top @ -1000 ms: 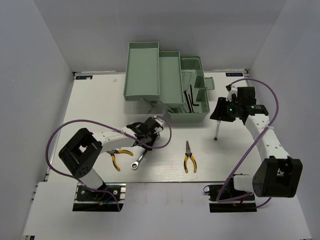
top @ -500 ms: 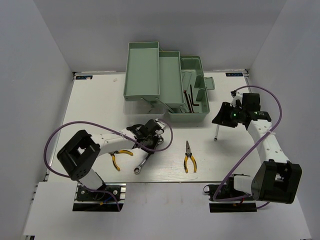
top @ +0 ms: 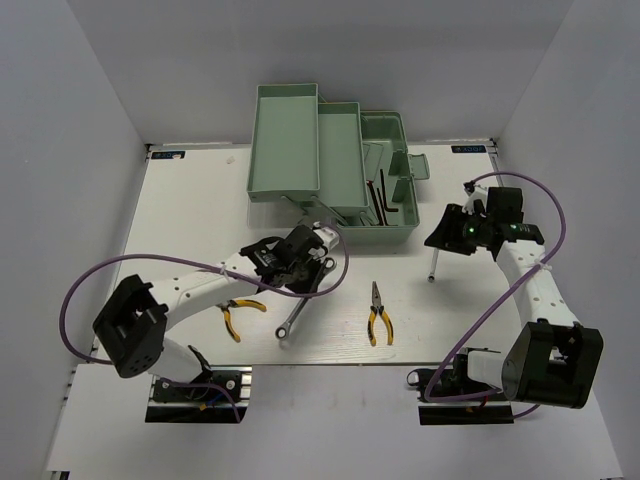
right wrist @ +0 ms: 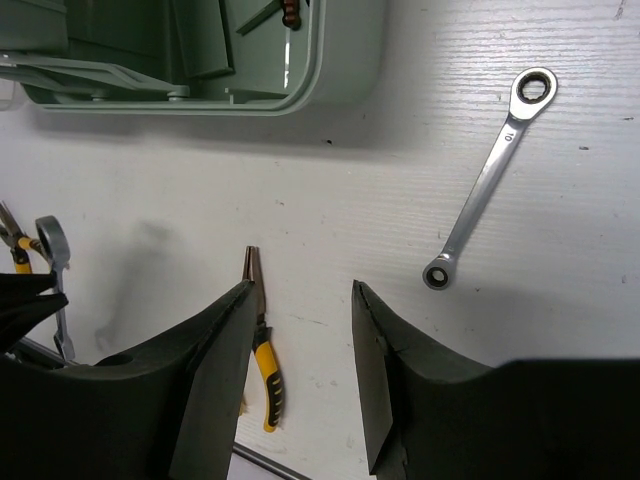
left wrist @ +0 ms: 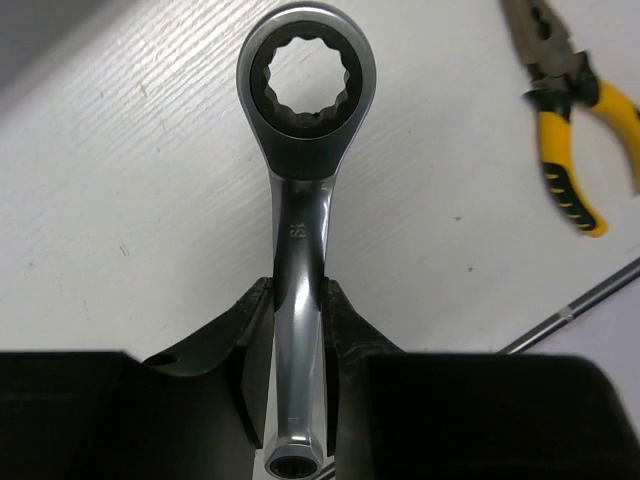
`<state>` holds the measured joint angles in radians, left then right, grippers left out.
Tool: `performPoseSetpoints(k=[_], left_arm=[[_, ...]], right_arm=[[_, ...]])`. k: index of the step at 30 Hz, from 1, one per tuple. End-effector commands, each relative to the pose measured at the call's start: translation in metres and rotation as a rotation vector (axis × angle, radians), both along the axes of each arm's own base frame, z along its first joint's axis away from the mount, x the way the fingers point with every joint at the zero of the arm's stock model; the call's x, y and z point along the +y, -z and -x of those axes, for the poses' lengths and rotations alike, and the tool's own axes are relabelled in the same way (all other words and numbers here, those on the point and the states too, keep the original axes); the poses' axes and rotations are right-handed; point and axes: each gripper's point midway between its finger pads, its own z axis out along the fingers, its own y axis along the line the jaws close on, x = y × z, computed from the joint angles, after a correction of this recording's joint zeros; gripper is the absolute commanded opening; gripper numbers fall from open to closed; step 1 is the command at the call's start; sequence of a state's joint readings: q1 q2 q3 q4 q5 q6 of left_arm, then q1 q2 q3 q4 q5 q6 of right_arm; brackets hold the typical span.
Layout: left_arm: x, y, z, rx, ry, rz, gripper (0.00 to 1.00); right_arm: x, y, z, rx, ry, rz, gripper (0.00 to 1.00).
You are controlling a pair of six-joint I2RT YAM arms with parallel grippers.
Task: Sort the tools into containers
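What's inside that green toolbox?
Dark hex keys lie in the bottom of the toolbox. Its fold-out trays look empty; they cover part of the bottom, so that part is hidden.

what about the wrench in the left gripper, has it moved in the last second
Yes, the wrench in the left gripper shifted right, away from the left pliers.

Bright even light; soft shadows; glare on wrench (left wrist: 300,230)

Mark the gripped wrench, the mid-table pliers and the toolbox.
ratchet wrench (left wrist: 299,230), left wrist view, mid-shank.
mid-table pliers (top: 377,308), top external view, at the pivot.
toolbox (top: 287,140), top external view, bare floor of left tray.
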<state>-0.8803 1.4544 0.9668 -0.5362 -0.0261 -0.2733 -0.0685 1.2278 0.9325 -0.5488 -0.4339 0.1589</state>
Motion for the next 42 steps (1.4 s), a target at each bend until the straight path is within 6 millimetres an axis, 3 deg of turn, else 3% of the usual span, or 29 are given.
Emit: performPoseSetpoints(k=[1,8,17,20,23,24,27,29,31,32,36,37,38,42], left_arm=[[-0.018,-0.045,-0.003,-0.064,0.039,0.101,0.0],[-0.036,-0.086,-0.004,-0.114,0.095,0.199,0.0],[-0.075,-0.162,-0.023,-0.23,0.145,0.352,0.0],[-0.086,-0.193,-0.047,-0.288,0.122,0.39,0.0],[-0.093,-0.196,-0.067,-0.322,0.101,0.367,0.0],[-0.099,-0.212,-0.074,-0.352,0.092,0.388,0.0],[-0.109,-0.223,-0.096,-0.381,0.068,0.382,0.0],[-0.11,-0.243,-0.114,-0.436,0.034,0.389,0.0],[-0.112,-0.24,-0.132,-0.451,-0.003,0.369,0.0],[-0.111,-0.252,-0.14,-0.472,-0.018,0.386,0.0],[-0.106,-0.266,-0.175,-0.521,-0.078,0.406,0.0],[-0.105,-0.279,-0.181,-0.544,-0.088,0.426,0.0],[-0.107,-0.274,-0.189,-0.534,-0.104,0.425,0.0],[-0.098,-0.291,-0.217,-0.567,-0.145,0.466,0.0]], right_arm=[[0.002,-0.004,-0.001,-0.026,-0.002,-0.024,0.49],[0.001,-0.003,0.0,-0.023,0.001,-0.023,0.49],[-0.003,0.001,0.0,-0.023,0.007,-0.006,0.49],[-0.004,0.001,0.001,-0.032,0.012,0.006,0.48],[-0.007,0.002,0.002,-0.036,0.018,0.018,0.48],[-0.008,0.001,0.004,-0.039,0.019,0.021,0.48],[-0.009,0.002,0.005,-0.043,0.021,0.024,0.48],[-0.008,0.002,0.005,-0.045,0.018,0.02,0.48],[-0.009,0.001,0.006,-0.044,0.021,0.016,0.48],[-0.008,0.002,0.006,-0.039,0.018,0.013,0.48],[-0.009,0.001,0.006,-0.048,0.021,0.013,0.48],[-0.009,0.002,0.007,-0.043,0.023,0.01,0.48],[-0.008,0.003,0.008,-0.042,0.014,0.007,0.48],[-0.005,0.006,0.009,-0.034,-0.002,-0.007,0.48]])
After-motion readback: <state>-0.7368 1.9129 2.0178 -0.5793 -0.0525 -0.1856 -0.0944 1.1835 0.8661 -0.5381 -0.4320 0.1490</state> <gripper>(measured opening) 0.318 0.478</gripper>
